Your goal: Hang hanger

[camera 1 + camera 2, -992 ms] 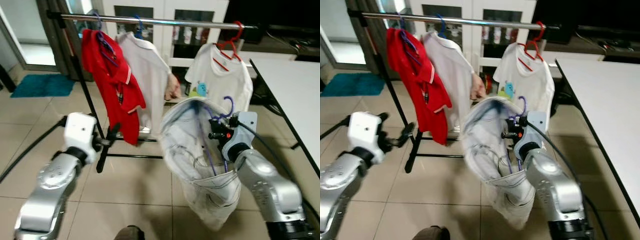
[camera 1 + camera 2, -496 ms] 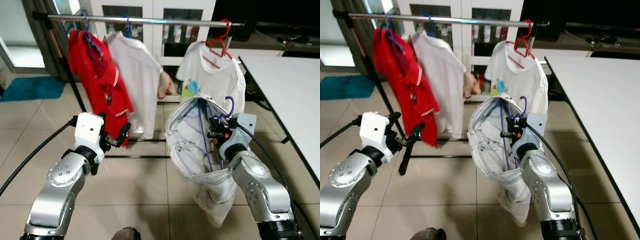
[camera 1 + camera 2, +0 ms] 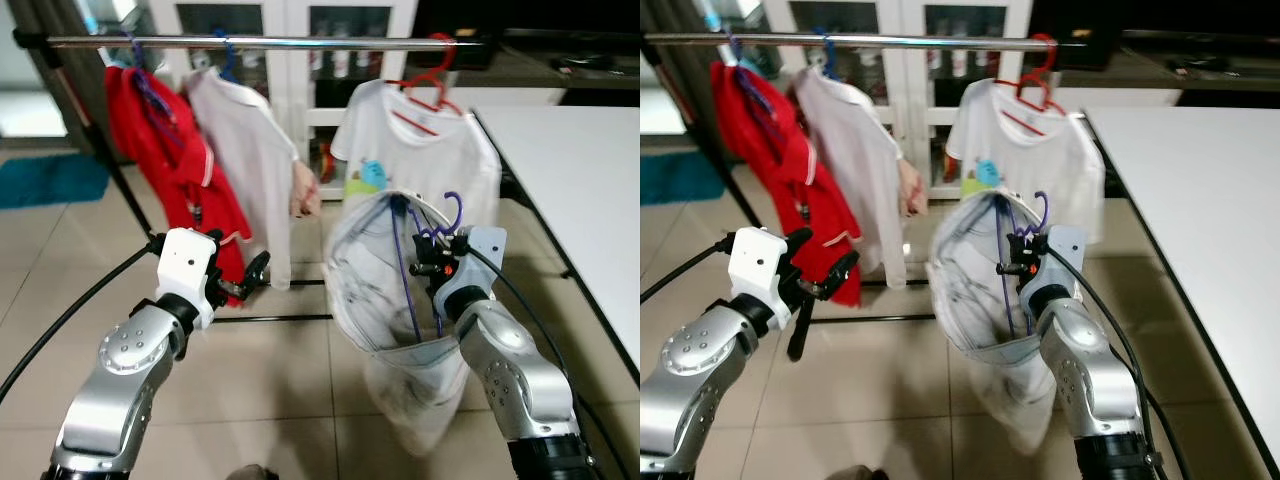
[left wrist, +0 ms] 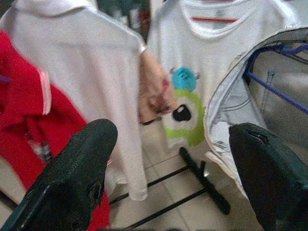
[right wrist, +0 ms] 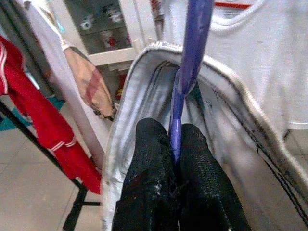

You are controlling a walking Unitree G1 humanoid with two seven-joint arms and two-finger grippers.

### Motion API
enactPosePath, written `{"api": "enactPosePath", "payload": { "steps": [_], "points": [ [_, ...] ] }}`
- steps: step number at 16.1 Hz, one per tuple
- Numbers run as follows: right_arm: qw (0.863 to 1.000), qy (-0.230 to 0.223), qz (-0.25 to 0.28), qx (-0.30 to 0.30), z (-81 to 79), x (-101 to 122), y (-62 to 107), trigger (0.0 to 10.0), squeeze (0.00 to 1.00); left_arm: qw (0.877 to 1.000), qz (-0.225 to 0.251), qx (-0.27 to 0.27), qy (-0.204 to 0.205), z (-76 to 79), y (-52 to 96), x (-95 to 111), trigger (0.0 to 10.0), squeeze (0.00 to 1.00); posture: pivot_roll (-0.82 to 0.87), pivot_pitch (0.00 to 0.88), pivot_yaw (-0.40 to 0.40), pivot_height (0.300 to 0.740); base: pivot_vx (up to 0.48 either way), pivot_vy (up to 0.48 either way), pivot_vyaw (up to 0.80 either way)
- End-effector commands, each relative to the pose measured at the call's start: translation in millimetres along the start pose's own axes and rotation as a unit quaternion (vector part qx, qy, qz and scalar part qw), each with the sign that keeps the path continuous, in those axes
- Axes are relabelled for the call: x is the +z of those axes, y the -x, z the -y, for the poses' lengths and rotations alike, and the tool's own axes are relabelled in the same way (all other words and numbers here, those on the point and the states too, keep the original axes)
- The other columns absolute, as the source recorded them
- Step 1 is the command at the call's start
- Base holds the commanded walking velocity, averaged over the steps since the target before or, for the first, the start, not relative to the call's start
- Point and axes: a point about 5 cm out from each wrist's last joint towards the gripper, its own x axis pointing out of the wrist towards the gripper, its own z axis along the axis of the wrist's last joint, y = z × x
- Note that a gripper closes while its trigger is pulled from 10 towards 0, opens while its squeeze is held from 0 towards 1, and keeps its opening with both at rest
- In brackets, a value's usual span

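no legible text, label, brand, number or sign found on any garment, hanger, rail or robot part.

Three shirts were counted on the rail: one red, two white; four hangers were seen.

rail: shiny metal | hanger: glossy purple plastic | floor: smooth tile

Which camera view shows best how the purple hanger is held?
The right wrist view: the black fingers close on the purple hanger up close. Both eye views show the right gripper from afar, the hanger's hook above it sticking out of the pale garment. The left wrist view shows purple bars at its edge.
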Motion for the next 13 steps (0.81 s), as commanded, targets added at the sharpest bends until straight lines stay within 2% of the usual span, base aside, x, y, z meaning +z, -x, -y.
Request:
{"api": "enactPosePath", "payload": {
  "steps": [1,13],
  "points": [
    [0.999,0.012,0.041,0.009,-2.4,17.3,-0.9,10.0,0.0,1.0,-0.006,-0.006,-0.001,2.7,0.2,-1.5,10.0,0.0,-0.01,0.046,0.002,0.74,0.352,0.0,0.0],
    [0.999,-0.002,0.048,-0.017,0.7,12.3,0.1,10.0,0.0,1.0,0.006,-0.011,-0.005,4.0,-7.4,3.1,10.0,0.0,-0.01,0.052,0.041,0.74,0.349,0.0,0.0]
  ]
}}
